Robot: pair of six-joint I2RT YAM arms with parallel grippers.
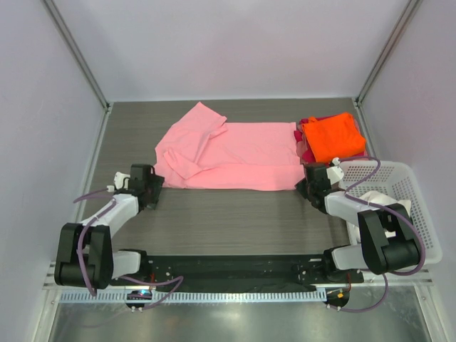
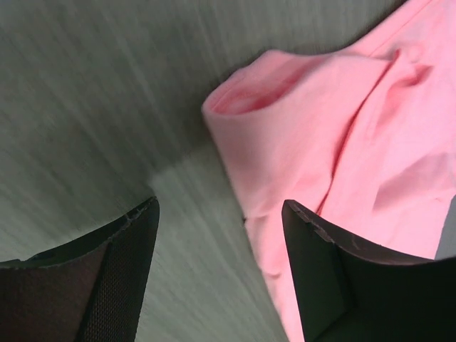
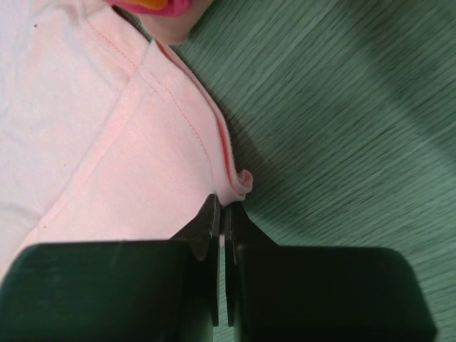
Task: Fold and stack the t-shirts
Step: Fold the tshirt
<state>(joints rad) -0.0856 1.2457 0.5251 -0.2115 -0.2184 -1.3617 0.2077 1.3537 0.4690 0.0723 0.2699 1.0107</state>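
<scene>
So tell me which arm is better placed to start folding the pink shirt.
Right. The right tool is shut on a near corner of the pink shirt; the left tool is open, gripping nothing.

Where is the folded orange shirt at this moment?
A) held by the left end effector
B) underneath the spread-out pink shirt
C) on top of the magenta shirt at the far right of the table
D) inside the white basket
C: the orange shirt rests on the magenta shirt, beside the spread-out pink shirt and outside the basket.
</scene>
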